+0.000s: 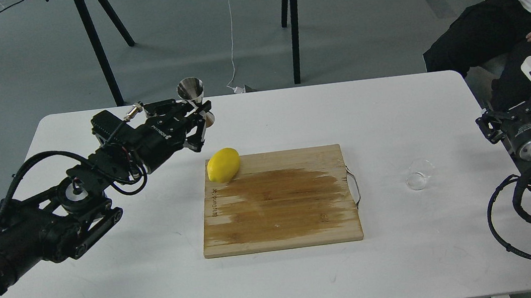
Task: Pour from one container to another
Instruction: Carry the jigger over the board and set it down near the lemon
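the left hand [198,119] is closing around the steel jigger [193,97] at the far side of the white counter [109,267], its dark fingers wrapping the narrow waist while the upper cone is standing clear above them; whether the jigger is resting on the counter or hanging a little off it is not something this view is settling. the small clear glass cup [420,175] is sitting alone on the right part of the counter, just beyond the metal handle of the wooden cutting board [279,207], well apart from the jigger and seemingly leaning slightly — it is too faint to tell if anything is inside. the right hand [523,109] is hanging off the counter's right edge with its fingers spread and nothing between them, near the cup but not touching it. a yellow lemon [223,165] is lying on the board's far left corner, between the two vessels and closer to the jigger. judging from this, the task is sitting in its early part: one vessel is being held, the cup is untouched, and no pouring is showing — bringing cup and jigger together, tilting and emptying are all still ahead.
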Available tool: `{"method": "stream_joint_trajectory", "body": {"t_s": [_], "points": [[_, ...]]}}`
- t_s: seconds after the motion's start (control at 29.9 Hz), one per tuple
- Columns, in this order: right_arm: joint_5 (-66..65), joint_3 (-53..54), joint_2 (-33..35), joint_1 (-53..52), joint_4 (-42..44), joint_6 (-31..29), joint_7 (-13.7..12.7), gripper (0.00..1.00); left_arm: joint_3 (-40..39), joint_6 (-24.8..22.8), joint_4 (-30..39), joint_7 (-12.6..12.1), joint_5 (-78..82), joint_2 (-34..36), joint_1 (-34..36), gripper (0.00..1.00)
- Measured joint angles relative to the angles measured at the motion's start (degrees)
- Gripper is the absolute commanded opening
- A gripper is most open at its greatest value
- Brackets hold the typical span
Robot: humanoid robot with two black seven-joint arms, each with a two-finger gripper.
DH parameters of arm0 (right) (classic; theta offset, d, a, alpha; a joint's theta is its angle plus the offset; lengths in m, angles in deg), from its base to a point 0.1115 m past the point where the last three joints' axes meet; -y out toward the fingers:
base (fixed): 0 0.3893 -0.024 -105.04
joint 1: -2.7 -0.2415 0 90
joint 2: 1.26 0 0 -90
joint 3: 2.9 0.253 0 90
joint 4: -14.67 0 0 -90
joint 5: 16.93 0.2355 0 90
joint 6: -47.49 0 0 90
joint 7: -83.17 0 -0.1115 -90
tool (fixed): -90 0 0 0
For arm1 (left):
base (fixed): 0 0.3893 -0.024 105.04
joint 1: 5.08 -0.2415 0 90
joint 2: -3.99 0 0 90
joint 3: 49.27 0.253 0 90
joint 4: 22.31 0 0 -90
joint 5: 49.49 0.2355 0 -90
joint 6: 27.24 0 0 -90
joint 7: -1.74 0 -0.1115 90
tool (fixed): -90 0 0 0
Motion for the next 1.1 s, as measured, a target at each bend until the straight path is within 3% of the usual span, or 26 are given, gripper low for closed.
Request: {"method": "stream_joint_trajectory", "body": {"t_s": [0.3, 0.67, 1.1], "points": [[0.1, 0.3, 0.0, 0.2, 0.5, 0.0, 0.1, 1.00, 7.8, -0.5, -0.9, -1.8, 0.4, -8.8, -1.9, 0.08], [0.1, 0.4, -0.2, 0.2, 0.5, 0.0, 0.2, 1.00, 11.4, -0.5, -5.1, -2.6, 0.4, -10.7, -7.0, 0.10], [0.1, 0.3, -0.6, 0.4, 1.6, 0.0, 0.1, 1.00, 11.0, -0.5, -7.4, -2.8, 0.4, -13.2, -8.4, 0.25]]}}
